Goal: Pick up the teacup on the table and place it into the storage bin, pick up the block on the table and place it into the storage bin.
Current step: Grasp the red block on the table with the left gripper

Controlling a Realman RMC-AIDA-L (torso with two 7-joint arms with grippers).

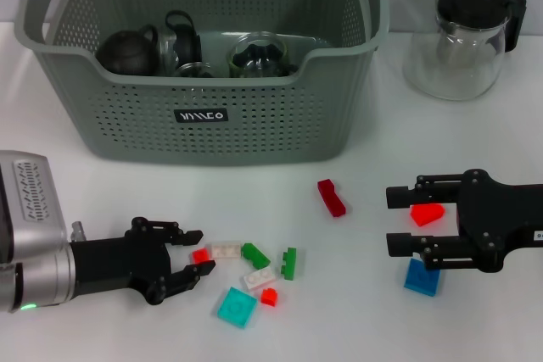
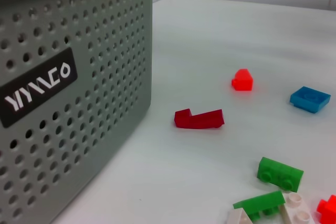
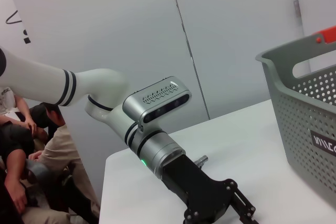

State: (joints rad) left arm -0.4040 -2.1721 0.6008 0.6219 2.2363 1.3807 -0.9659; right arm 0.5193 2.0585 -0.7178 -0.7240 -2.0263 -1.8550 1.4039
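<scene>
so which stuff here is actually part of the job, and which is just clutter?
Job:
- storage bin
- loose blocks on the table
- left end effector, closing, by the blocks
- right end effector, open

Clutter:
- glass jug
- dark teapot already in the bin

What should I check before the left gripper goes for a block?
1. Left gripper open: not ok, jaws closing low over the table.
2. Block in reach: ok, a small red block lies between its fingertips, a white block just beyond.
3. Neighbours clear: not ok, green block and other pieces crowd close.
4. Bin has room: ok, top open, teaware at the bottom.
5. Right gripper out of the way: ok, open, off to the right near a red block.
6. Teacup on table: no, none seen.
</scene>
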